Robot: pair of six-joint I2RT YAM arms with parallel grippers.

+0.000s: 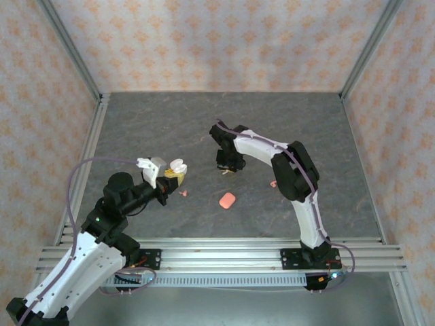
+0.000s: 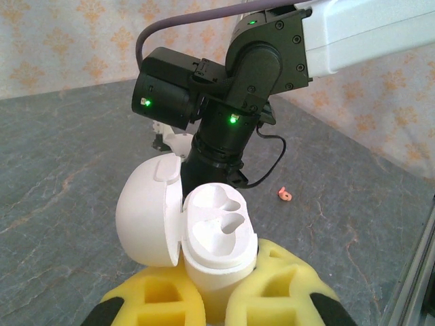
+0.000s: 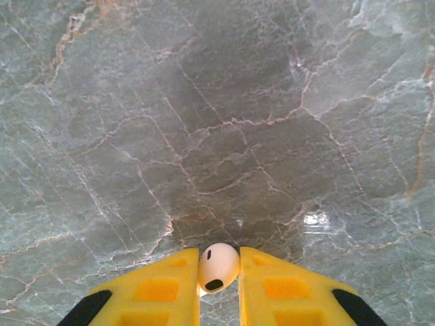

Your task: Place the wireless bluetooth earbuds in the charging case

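Observation:
My left gripper [image 2: 217,288] is shut on a white charging case [image 2: 216,234] and holds it upright above the table. Its lid [image 2: 146,212] is swung open to the left, and both moulded slots are empty. In the top view this case [image 1: 177,166] sits at the left gripper [image 1: 168,175], left of centre. My right gripper [image 3: 219,273] points down at the table, both yellow pads pressed against a whitish earbud [image 3: 218,266]. In the top view the right gripper [image 1: 228,166] is at mid-table. One coral-pink earbud [image 1: 183,193] lies near the left gripper, another [image 1: 273,183] by the right arm.
A closed coral-pink case [image 1: 227,200] lies on the grey marble table [image 1: 156,129] between the arms. The right arm's black wrist [image 2: 224,109] looms just behind the held case. A metal rail [image 1: 224,248] runs along the near edge, and patterned walls enclose the other sides.

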